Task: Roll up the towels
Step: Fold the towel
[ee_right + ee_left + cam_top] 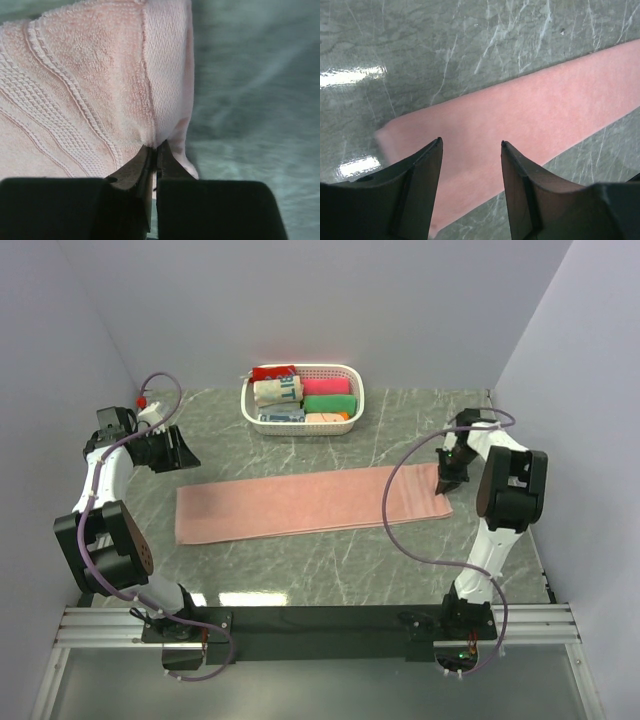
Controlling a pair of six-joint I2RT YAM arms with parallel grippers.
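Our long salmon-pink terry-cloth towel lies flat mid-table, nothing rolled yet. Our right gripper pinches its 3 o'clock end; our left gripper hangs wide near the 9 o'clock end.

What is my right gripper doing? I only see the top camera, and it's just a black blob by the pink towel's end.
Observer: Its wrist camera shows the right gripper shut, pinching a fold of the towel at its end.
Operator: Is the left one grabbing too?
Observer: No. Its wrist camera shows the left gripper open, holding nothing, with the towel's other end lying flat beyond it.
Operator: Is the towel smooth?
Observer: Not quite. Up close, it has ridged stripes woven in near the pinched end.
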